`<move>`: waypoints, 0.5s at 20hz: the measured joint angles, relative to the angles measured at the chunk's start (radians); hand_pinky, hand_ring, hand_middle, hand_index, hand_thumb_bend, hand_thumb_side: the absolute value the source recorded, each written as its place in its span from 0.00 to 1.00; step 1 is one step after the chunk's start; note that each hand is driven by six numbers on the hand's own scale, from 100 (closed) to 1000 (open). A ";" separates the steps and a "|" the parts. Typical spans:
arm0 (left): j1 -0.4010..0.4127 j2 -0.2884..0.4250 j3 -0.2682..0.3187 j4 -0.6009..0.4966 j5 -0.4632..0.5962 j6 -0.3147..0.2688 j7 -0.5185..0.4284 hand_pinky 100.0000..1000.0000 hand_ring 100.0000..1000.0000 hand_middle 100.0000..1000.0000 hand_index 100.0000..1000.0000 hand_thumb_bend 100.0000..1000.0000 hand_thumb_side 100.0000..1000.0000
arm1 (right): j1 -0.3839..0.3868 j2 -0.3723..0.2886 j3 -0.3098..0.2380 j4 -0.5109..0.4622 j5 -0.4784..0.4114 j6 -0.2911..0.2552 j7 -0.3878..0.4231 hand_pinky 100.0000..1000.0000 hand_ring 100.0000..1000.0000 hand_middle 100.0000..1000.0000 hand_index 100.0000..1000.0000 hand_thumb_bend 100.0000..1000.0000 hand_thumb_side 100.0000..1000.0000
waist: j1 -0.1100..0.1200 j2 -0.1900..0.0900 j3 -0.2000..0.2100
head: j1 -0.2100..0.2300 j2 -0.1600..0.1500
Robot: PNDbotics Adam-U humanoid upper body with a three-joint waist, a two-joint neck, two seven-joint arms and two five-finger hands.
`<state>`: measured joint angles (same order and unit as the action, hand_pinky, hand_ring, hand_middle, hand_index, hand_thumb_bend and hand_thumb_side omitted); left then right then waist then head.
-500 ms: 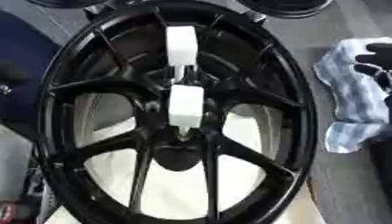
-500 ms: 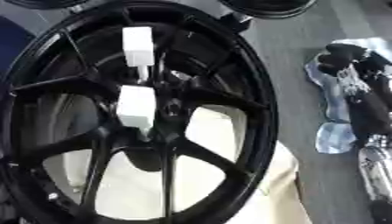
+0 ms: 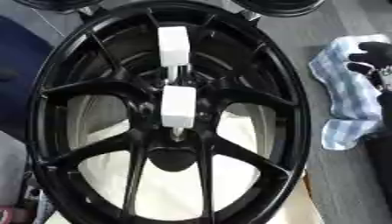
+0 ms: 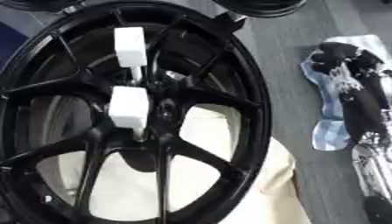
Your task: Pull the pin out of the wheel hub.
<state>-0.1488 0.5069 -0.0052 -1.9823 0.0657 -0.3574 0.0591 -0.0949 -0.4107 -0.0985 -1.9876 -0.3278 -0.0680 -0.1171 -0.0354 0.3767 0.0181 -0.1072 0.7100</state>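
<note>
Left eye view: black wheel (image 3: 165, 113) fills the frame, spokes meeting at the hub (image 3: 176, 122). Two white block-headed pins stand in the hub area. Upper pin (image 3: 174, 46) sits toward the far rim, its thin metal shank running down to the hub. Lower pin (image 3: 177, 107) sits right at the centre, a short metal tip showing below the block. Both still seated. Pale surface shows through the spokes. At the right edge a blue-checked cloth (image 3: 344, 87) lies on grey floor, with the right hand (image 3: 375, 57) held well above it, only dark fingers in frame, well apart from the wheel. Left hand not seen.

Compared with half a second ago: pins, wheel and cloth sit in the same places; the hand is above the cloth as before. No real change, so no progress toward the pull.

Right eye view: same wheel, shifted left. Right hand (image 4: 344, 54) shows better here, the black forearm running down the frame's right side. Fingers look bunched over the cloth's top edge, clear of it. Cloth bunches under the arm.

Judgement: task not started. The hand has to cross to the hub, then close on a white block and draw it straight out along its shank.
</note>
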 measured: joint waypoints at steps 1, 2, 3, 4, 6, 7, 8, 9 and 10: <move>0.001 0.027 0.000 0.000 -0.016 -0.022 0.003 0.79 0.66 0.56 0.71 0.00 0.52 | 0.000 -0.001 0.000 0.000 0.000 -0.001 0.001 0.73 0.70 0.67 0.53 0.25 0.36 | 0.002 -0.002 -0.001 | -0.001 0.000; 0.002 0.054 0.000 0.000 -0.036 -0.045 0.005 0.79 0.66 0.57 0.71 0.00 0.51 | 0.001 -0.003 0.000 0.000 0.000 -0.001 0.001 0.73 0.70 0.67 0.53 0.25 0.36 | 0.003 -0.002 -0.001 | -0.002 0.000; 0.002 0.081 -0.001 0.000 -0.054 -0.067 0.008 0.79 0.66 0.57 0.72 0.00 0.49 | 0.004 -0.005 0.000 0.000 0.000 -0.002 0.002 0.73 0.70 0.67 0.53 0.25 0.36 | 0.004 -0.003 -0.001 | -0.002 0.001; 0.002 0.106 -0.002 0.000 -0.070 -0.089 0.011 0.79 0.67 0.58 0.72 0.00 0.48 | 0.006 -0.007 0.000 0.000 0.000 -0.002 0.002 0.73 0.70 0.67 0.53 0.25 0.36 | 0.006 -0.005 -0.001 | -0.002 0.001; 0.001 0.155 -0.002 0.000 -0.098 -0.129 0.017 0.79 0.68 0.59 0.72 0.00 0.46 | 0.008 -0.009 0.000 0.000 0.000 -0.003 0.002 0.73 0.70 0.67 0.53 0.25 0.36 | 0.008 -0.008 -0.003 | -0.002 0.001; -0.001 0.176 -0.002 0.000 -0.111 -0.147 0.021 0.79 0.68 0.59 0.73 0.00 0.44 | 0.008 -0.010 0.000 0.000 0.000 -0.003 0.002 0.73 0.70 0.67 0.53 0.24 0.36 | 0.009 -0.008 -0.003 | -0.002 0.001; -0.003 0.198 -0.002 0.000 -0.122 -0.163 0.024 0.80 0.69 0.60 0.73 0.00 0.41 | 0.009 -0.011 0.000 0.000 0.000 -0.004 0.002 0.73 0.70 0.67 0.53 0.24 0.36 | 0.009 -0.008 -0.003 | -0.002 0.001; -0.007 0.218 -0.002 0.000 -0.134 -0.179 0.028 0.80 0.69 0.61 0.74 0.00 0.39 | 0.009 -0.012 0.000 0.000 0.000 -0.004 0.002 0.73 0.70 0.67 0.53 0.24 0.36 | 0.009 -0.008 -0.003 | -0.002 0.002; -0.013 0.239 -0.002 0.000 -0.148 -0.193 0.031 0.81 0.70 0.63 0.75 0.00 0.38 | 0.011 -0.015 0.000 0.000 0.000 -0.005 0.001 0.73 0.70 0.67 0.53 0.24 0.36 | 0.009 -0.010 -0.003 | -0.002 0.004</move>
<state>-0.1617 0.7462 -0.0069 -1.9824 -0.0821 -0.5508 0.0899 -0.0835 -0.4255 -0.0986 -1.9875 -0.3278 -0.0728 -0.1159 -0.0261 0.3670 0.0149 -0.1092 0.7135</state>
